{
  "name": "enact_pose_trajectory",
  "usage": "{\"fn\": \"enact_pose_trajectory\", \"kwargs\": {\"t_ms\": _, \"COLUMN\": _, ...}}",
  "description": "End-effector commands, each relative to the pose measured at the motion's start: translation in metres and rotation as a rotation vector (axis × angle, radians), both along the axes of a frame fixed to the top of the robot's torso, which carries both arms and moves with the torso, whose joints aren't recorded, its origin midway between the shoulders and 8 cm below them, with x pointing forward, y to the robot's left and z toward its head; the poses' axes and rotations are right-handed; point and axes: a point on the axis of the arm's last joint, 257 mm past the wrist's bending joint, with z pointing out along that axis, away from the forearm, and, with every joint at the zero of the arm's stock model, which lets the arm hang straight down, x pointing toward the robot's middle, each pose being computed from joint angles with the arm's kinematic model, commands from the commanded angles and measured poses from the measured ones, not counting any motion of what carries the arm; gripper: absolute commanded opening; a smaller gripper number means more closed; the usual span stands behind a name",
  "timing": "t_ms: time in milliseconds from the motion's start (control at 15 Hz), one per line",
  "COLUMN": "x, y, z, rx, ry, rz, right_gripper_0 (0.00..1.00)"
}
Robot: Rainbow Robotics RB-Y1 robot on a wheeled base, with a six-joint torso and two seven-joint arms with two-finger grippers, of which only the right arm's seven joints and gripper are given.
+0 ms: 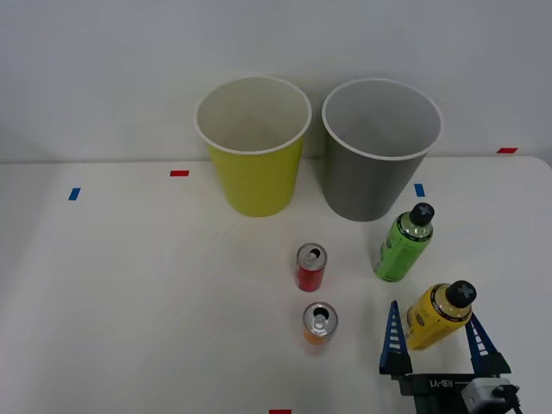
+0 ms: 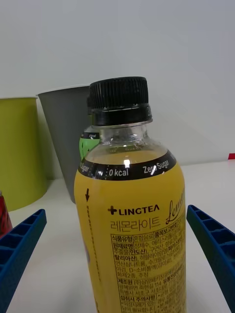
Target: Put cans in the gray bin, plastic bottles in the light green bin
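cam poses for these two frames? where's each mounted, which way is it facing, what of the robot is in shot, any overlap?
Front view: above the arms, looking forward and down at the table; the right hand enters at the lower right, open around the yellow-label bottle.
Right wrist view: on the right arm's wrist, looking level past its own blue fingers at the yellow-label bottle.
Shared: that bottle, the green bottle, the gray bin, the light green bin, the hand's fingers.

On the white table (image 1: 129,302), green bin (image 1: 254,147) and gray bin (image 1: 379,151) stand at the far edge; red can (image 1: 310,266), orange can (image 1: 319,323), green bottle (image 1: 404,243) and yellow bottle (image 1: 438,316) stand upright nearer.
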Motion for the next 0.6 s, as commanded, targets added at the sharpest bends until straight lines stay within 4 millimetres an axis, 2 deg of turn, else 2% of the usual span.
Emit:
{"fn": "enact_pose_trajectory", "kwargs": {"t_ms": 67, "x": 0.0033, "y": -0.0067, "z": 0.0026, "rx": -0.03, "ry": -0.008, "rz": 0.003, "right_gripper_0": 1.0}}
{"fn": "enact_pose_trajectory", "kwargs": {"t_ms": 333, "x": 0.007, "y": -0.0112, "z": 0.0061, "rx": -0.047, "ry": -0.016, "rz": 0.007, "right_gripper_0": 1.0}}
{"fn": "enact_pose_trajectory", "kwargs": {"t_ms": 600, "x": 0.0124, "y": -0.0059, "z": 0.011, "rx": -0.041, "ry": -0.031, "rz": 0.018, "right_gripper_0": 1.0}}
